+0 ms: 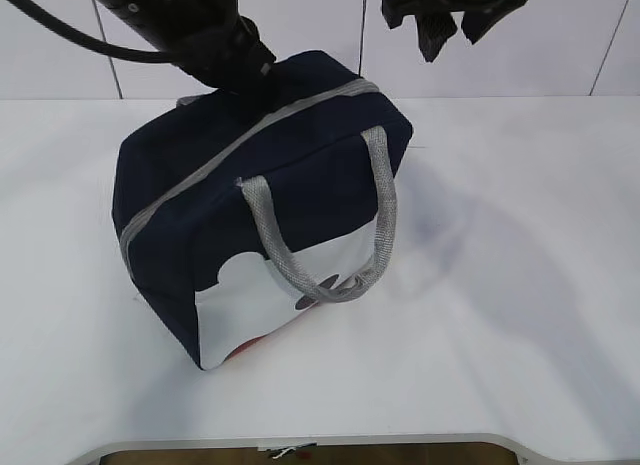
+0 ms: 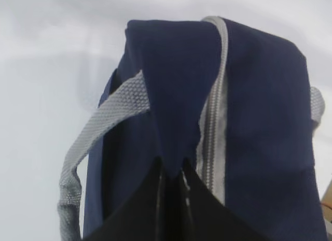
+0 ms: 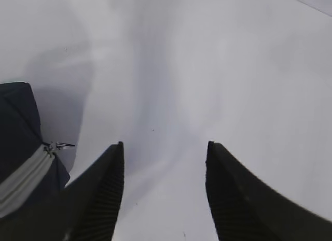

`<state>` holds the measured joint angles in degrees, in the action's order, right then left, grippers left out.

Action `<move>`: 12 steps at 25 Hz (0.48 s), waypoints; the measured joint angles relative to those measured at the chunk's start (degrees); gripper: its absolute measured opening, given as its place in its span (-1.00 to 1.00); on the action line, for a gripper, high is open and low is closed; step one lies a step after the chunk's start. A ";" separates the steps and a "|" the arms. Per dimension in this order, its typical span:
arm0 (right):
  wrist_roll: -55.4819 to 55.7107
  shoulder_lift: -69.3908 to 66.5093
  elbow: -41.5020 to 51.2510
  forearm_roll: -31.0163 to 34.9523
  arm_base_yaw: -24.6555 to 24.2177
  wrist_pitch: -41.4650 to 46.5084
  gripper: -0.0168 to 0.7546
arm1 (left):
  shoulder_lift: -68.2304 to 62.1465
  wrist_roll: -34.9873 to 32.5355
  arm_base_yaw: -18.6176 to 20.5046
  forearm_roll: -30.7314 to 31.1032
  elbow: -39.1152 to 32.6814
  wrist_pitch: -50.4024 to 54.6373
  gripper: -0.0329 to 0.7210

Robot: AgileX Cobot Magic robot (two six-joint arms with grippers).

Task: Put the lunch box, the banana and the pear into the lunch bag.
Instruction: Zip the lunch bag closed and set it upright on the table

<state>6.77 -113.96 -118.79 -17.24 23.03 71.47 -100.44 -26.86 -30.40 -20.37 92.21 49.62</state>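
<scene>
the lunch bag (image 1: 265, 200), zipper running toward the bench's far edge, is being pinched there by the left claw (image 2: 171, 171); the right claw (image 3: 165, 163) is being held spread above bare bench beside it.

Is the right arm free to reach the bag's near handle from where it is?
Probably yes. The right gripper hangs open above the table to the right of the bag, holding nothing, and the handle stands exposed on that side.
</scene>
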 joint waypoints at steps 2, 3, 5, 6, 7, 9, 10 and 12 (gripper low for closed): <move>0.00 0.64 0.00 0.00 0.00 0.03 0.12 | 0.00 0.00 0.00 0.00 0.00 -0.87 -0.90; 0.00 1.18 0.00 0.00 0.00 0.03 0.13 | -0.04 0.00 0.00 0.00 -0.10 -1.34 -0.88; 0.00 2.13 0.00 0.00 0.00 0.13 0.12 | -0.13 0.00 0.00 -0.10 -0.10 -1.99 -0.78; 0.00 2.71 0.00 0.10 0.00 0.13 0.13 | -0.13 0.00 0.00 -0.10 -0.10 -2.71 -0.70; 0.00 3.21 0.00 0.21 0.00 0.13 0.13 | -0.13 0.00 0.00 -0.20 -0.10 -3.51 -0.58; 0.00 4.36 0.00 0.43 0.00 0.13 0.13 | -0.13 0.00 0.00 -0.21 -0.10 -4.52 -0.34; 0.00 4.96 0.00 0.45 0.00 0.16 0.12 | -0.13 0.00 0.00 -0.21 -0.10 -4.78 -0.21; 0.00 6.26 0.00 1.24 -0.11 0.26 0.12 | -0.13 0.00 0.00 -0.08 -0.10 -5.04 -0.03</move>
<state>6.77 -107.70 -118.79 -16.00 22.92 71.72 -100.57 -26.86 -30.40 -20.46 92.11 44.58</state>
